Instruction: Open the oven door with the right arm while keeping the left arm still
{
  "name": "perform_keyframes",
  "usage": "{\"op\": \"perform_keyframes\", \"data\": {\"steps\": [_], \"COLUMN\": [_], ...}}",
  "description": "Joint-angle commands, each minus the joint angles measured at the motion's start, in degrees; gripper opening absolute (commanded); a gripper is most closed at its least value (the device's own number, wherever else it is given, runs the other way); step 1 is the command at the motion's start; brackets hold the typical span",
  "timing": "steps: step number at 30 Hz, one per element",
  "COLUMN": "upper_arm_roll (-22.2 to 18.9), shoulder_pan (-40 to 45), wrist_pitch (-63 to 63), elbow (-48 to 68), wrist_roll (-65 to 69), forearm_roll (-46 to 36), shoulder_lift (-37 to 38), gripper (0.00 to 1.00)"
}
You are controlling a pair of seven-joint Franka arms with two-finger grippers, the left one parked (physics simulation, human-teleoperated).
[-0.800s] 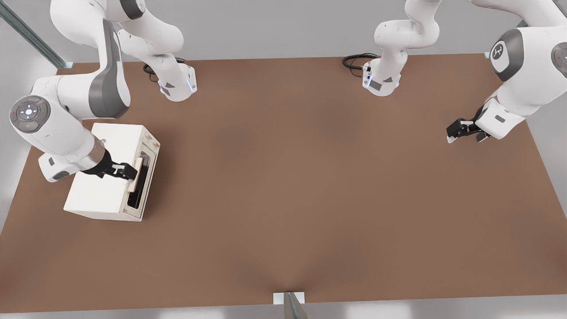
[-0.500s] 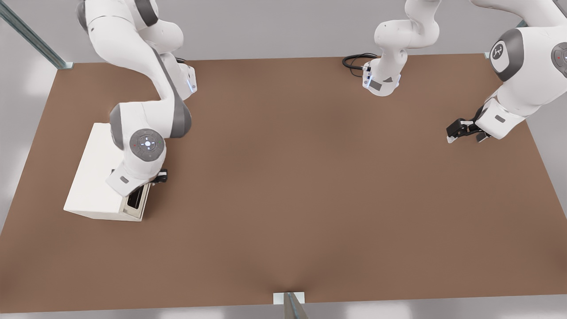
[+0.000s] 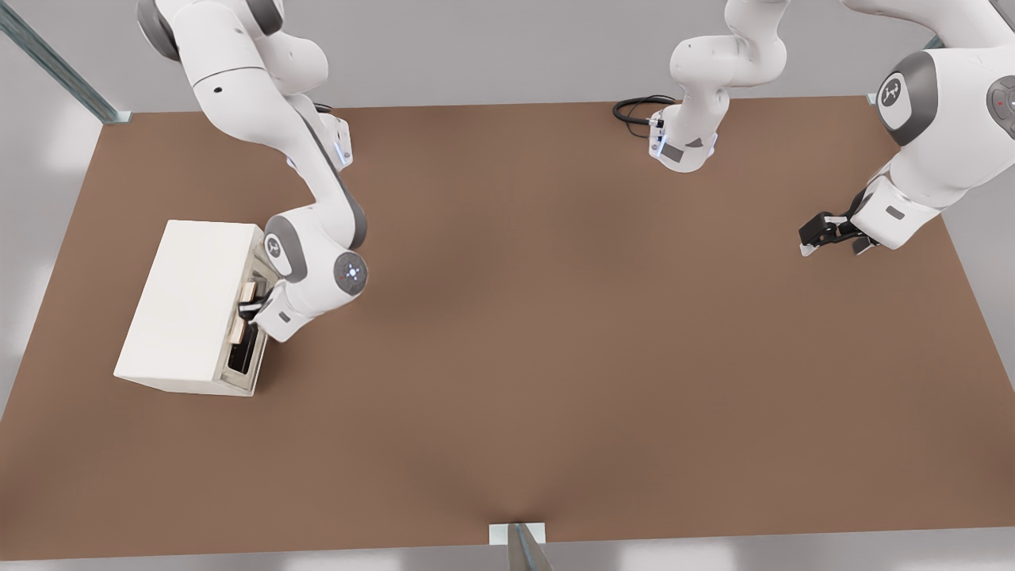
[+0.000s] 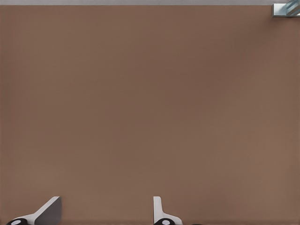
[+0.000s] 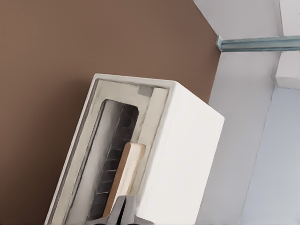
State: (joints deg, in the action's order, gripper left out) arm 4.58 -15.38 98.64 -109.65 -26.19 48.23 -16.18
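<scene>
One table (image 3: 555,357): brown top filling most of the front view; it carries the oven at the frame's left.
Right arm (image 3: 317,238): comes down from the upper left of the front view and bends low beside the oven's front. The wrist is turned towards the door, which I judge puts it in line for a pull away from the box.
Oven (image 3: 190,301): cream box at the left of the frame, middle height, with its front turned to the front view's right.
Oven door (image 5: 89,164): cream frame with a dark window. It seems to lie flush in the box's front, so I take it as not yet opened.
Handle (image 5: 124,173): tan wooden bar along the door's upper edge. It stands proud of the panel, so it is the natural part to take hold of.
Gripper (image 3: 252,308): black, lying across the middle of the bar, with tan ends showing on both sides of it. It is at the bar, but how far open it is, and whether it truly holds the wood, I cannot tell.
</scene>
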Motion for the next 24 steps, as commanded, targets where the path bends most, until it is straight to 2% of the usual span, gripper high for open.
{"op": "perform_keyframes", "data": {"steps": [1, 14, 19, 24], "upper_arm_roll": [-0.01, -0.62, -3.52, -3.52], "shoulder_pan": [1.32, 3.17, 3.25, 3.17], "wrist_pitch": [6.74, 10.87, 14.12, 14.3], "elbow": [-1.53, -7.77, -9.53, -9.79], "wrist_roll": [-16.08, -16.52, -16.17, -16.61], "forearm_roll": [1.52, 3.28, 6.09, 6.0], "shoulder_lift": [0.27, 2.91, 2.91, 2.64], "gripper": [0.0, 0.0, 0.0, 0.0]}}
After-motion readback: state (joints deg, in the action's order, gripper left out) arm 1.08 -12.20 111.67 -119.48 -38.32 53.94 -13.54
